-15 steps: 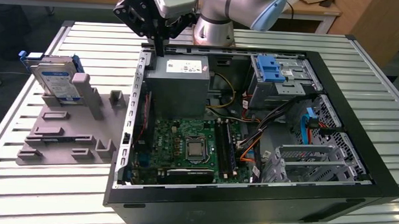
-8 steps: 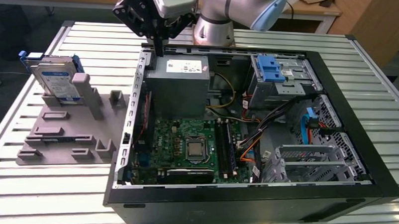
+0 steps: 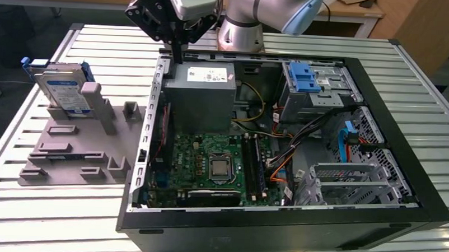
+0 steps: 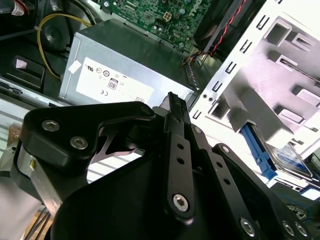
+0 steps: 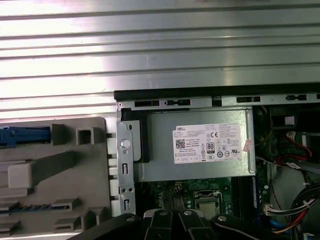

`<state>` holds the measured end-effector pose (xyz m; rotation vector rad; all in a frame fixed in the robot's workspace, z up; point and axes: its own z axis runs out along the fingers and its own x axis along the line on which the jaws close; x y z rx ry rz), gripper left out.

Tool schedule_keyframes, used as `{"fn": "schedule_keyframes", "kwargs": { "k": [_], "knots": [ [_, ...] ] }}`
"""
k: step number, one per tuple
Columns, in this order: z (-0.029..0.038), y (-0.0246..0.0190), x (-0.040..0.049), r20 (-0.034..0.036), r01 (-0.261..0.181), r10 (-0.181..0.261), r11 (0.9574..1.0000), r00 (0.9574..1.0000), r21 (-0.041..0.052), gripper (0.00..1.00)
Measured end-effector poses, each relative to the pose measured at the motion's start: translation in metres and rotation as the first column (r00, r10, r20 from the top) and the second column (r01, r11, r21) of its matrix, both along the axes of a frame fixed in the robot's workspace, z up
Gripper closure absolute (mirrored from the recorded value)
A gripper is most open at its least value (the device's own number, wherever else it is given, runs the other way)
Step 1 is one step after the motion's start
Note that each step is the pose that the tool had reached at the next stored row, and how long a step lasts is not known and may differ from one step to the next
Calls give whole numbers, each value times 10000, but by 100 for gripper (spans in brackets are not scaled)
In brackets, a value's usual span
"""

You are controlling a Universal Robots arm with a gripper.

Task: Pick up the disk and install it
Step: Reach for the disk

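The disk (image 3: pixel 65 91) stands upright on edge in a slot of the grey holder block (image 3: pixel 74 149), on the table at the exterior view's left, beside the open computer case. It is silver, with a blue-and-white label and a blue frame. My gripper (image 3: pixel 176 57) hangs over the case's far wall, above the grey power supply box (image 3: pixel 203 97), well apart from the disk. Its fingers are together with nothing between them. In the second wrist view the gripper (image 4: pixel 173 98) points at the power supply, and the disk (image 4: pixel 287 159) lies off to the side. The disk's blue frame (image 5: pixel 22 136) shows in the first wrist view.
The black computer case (image 3: pixel 403 138) lies open on a slatted metal table (image 3: pixel 35 214). Inside are the motherboard (image 3: pixel 208 164), loose cables and a silver drive cage with a blue latch (image 3: pixel 307 78). The holder block has several raised posts.
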<state>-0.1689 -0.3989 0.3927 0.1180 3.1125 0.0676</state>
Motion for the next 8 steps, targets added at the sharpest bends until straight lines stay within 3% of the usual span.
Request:
{"fn": "schedule_keyframes", "kwargs": {
  "k": [6,8],
  "knots": [
    [0,0,-13,0,0,0,10000,10000,0,89],
    [0,0,-66,0,-1,1,10000,10000,0,89]
  ]
}}
